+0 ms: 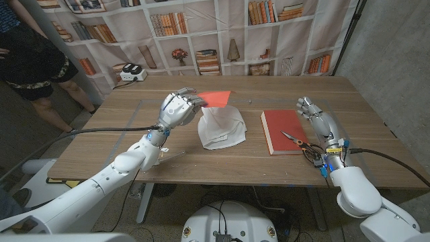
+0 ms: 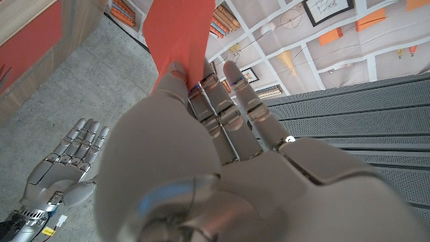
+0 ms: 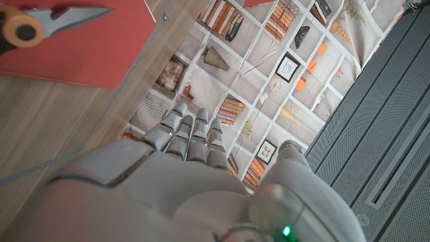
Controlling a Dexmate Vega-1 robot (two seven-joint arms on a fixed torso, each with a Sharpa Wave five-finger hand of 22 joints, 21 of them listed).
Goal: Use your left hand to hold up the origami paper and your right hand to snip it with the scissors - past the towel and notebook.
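Note:
My left hand (image 1: 178, 107) pinches the red origami paper (image 1: 216, 99) between thumb and fingers, just behind the white towel (image 1: 222, 128). In the left wrist view the paper (image 2: 178, 33) sticks out past the fingers of that hand (image 2: 222, 154). The scissors (image 1: 295, 139), with orange handles, lie on the red notebook (image 1: 279, 128) to the right of the towel. My right hand (image 1: 316, 115) stands open at the notebook's right edge, fingers straight, holding nothing. The right wrist view shows the scissors (image 3: 40, 23) on the notebook (image 3: 101, 47), apart from that hand (image 3: 195, 181).
A person (image 1: 33, 54) stands past the table's far left corner. A white box (image 1: 132, 72) sits on the table's back left edge. My right hand (image 2: 64, 161) also appears in the left wrist view. Bare wood (image 1: 134, 144) lies in front of the towel and to its left.

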